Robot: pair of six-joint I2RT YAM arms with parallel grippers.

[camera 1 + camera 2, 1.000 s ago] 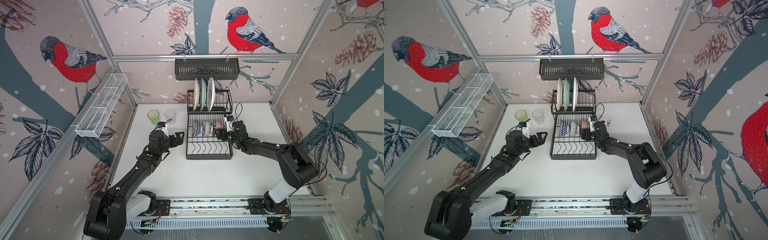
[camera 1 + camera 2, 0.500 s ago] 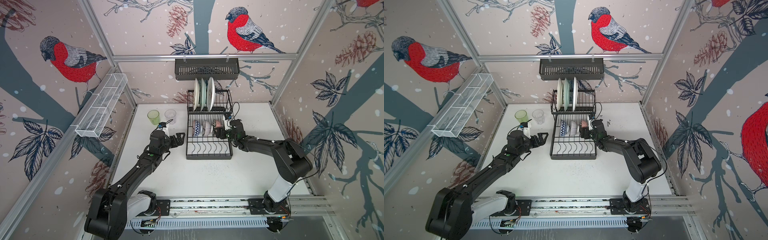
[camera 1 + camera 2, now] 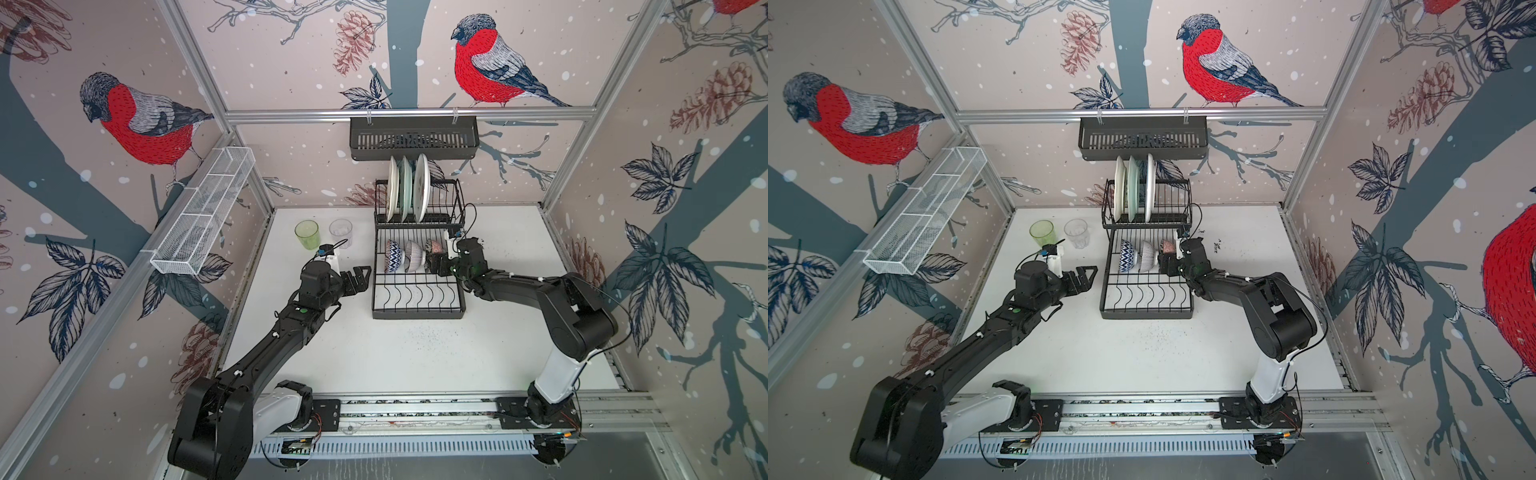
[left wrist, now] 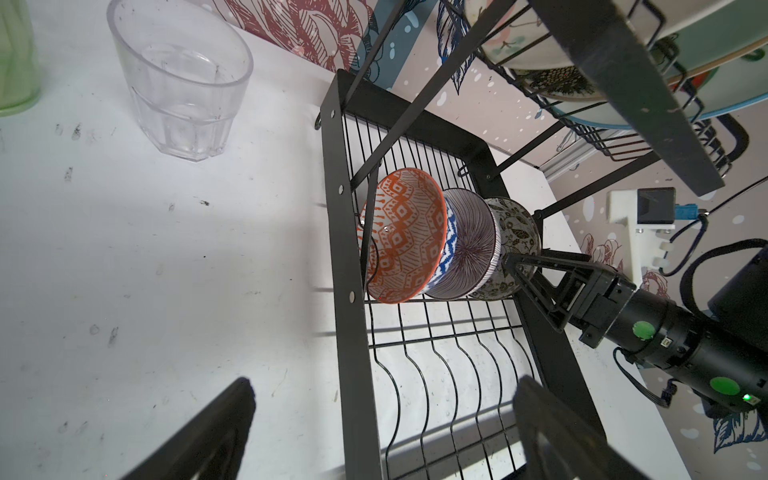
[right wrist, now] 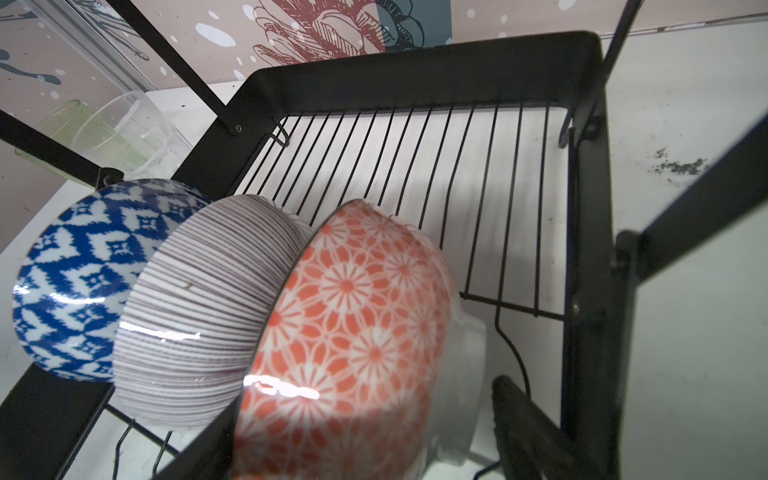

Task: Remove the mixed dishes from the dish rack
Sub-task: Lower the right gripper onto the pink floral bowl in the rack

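The black dish rack (image 3: 417, 313) (image 3: 1146, 313) holds three upright plates (image 3: 405, 189) on its upper tier. Three bowls lean in a row on the lower grid: blue (image 5: 83, 266), striped (image 5: 208, 299) and orange-flowered (image 5: 353, 311). My right gripper (image 5: 365, 399) (image 3: 436, 264) is open astride the orange-flowered bowl, with a gap at one finger. My left gripper (image 4: 384, 382) (image 3: 360, 280) hangs open and empty at the rack's left edge. The green tumbler (image 3: 307, 234) and clear tumbler (image 3: 340, 230) stand on the table left of the rack.
A black slotted basket (image 3: 413, 139) hangs on the back rail just above the plates. A long white mesh basket (image 3: 203, 212) is fixed to the left wall. The rack's slanted struts (image 5: 681, 232) cross close beside my right gripper.
My right gripper has edged left, further around the orange-flowered bowl. The left arm has barely moved.
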